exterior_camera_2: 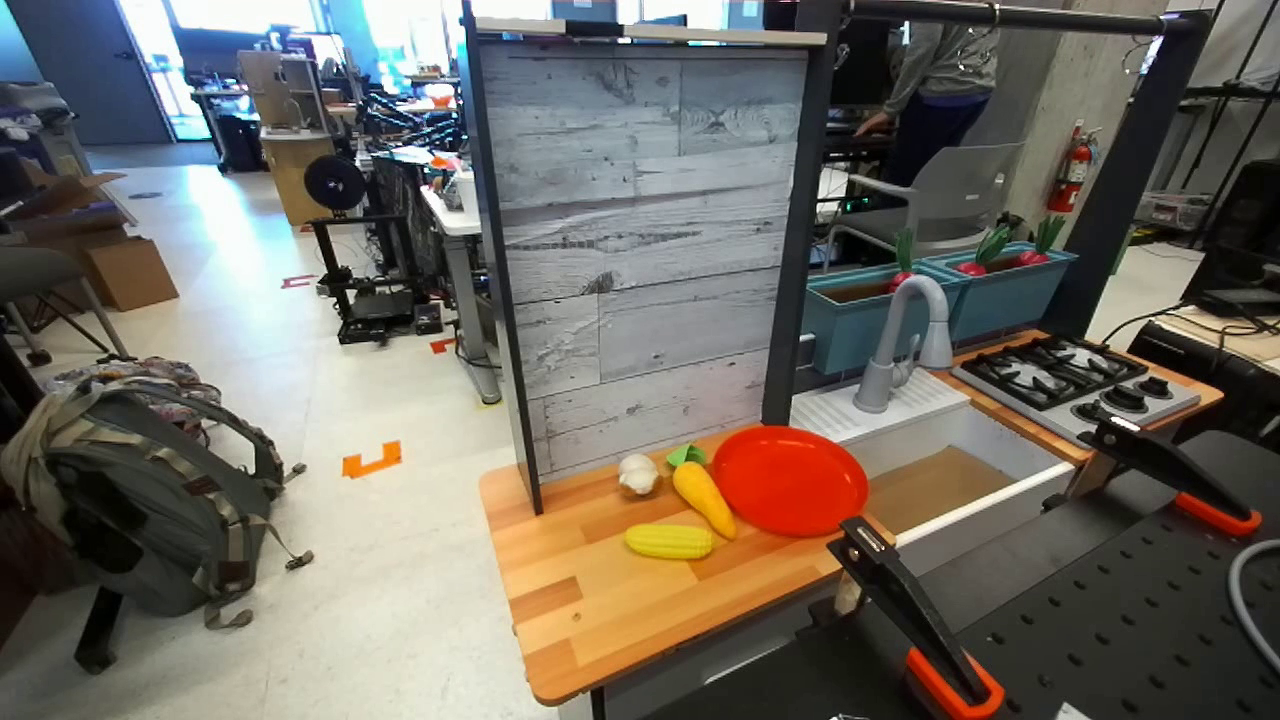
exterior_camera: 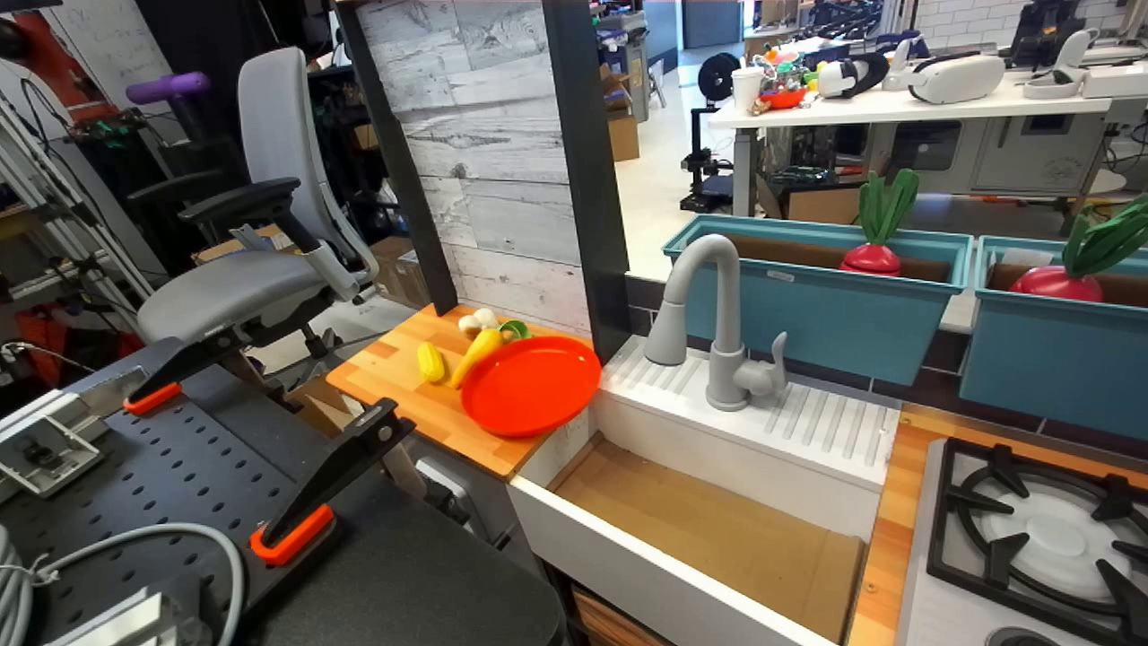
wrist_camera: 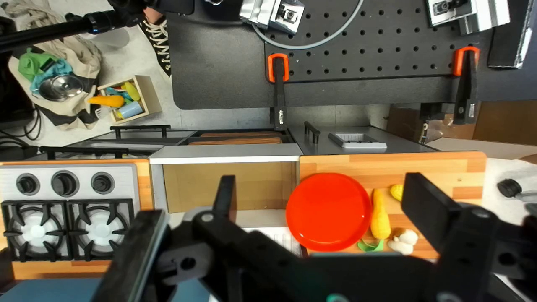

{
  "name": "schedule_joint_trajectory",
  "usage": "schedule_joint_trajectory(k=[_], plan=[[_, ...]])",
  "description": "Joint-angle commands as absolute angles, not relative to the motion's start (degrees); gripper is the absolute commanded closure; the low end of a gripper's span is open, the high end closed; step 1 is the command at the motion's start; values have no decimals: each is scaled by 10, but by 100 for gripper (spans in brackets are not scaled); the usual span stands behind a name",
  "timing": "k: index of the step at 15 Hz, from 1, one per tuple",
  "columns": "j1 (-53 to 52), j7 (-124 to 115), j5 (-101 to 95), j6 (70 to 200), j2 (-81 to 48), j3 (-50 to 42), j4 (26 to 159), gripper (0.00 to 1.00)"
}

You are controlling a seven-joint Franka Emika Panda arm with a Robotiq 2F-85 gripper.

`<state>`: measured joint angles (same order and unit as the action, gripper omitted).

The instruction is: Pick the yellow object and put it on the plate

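Note:
Two yellow things lie on the wooden counter. A bright yellow corn-like piece shows in both exterior views [exterior_camera: 430, 362] [exterior_camera_2: 668, 541]; in the wrist view the yellow corn [wrist_camera: 396, 192] is partly hidden by the right finger. A longer yellow-orange squash [exterior_camera: 480, 353] [exterior_camera_2: 703, 495] [wrist_camera: 380, 218] lies between the corn and the plate, right at the plate's rim. The round orange-red plate [exterior_camera: 531, 386] [exterior_camera_2: 790, 480] [wrist_camera: 329, 212] holds nothing. My gripper [wrist_camera: 320, 184] is wide open and empty in the wrist view, high above the counter. It is out of both exterior views.
A white garlic-like piece [exterior_camera_2: 639, 475] and a green piece [exterior_camera_2: 686, 456] lie behind the squash. A tall wood-print panel [exterior_camera_2: 650, 250] rises at the counter's back. The sink [exterior_camera: 700, 520], grey faucet [exterior_camera: 726, 332] and stove [wrist_camera: 69, 222] lie beyond the plate. Black clamps [exterior_camera: 332, 475] stick up along the dark table.

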<state>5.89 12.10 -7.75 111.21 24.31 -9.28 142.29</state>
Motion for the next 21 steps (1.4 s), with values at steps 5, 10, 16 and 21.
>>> schedule_joint_trajectory(k=[5,10,16,21], plan=[[61,122,-77,1111,243,-91,1422,0],[50,107,-67,1158,221,-82,1433,0],[0,91,-55,1286,125,-31,1447,0],[-31,79,-37,1409,12,6,1439,0]])
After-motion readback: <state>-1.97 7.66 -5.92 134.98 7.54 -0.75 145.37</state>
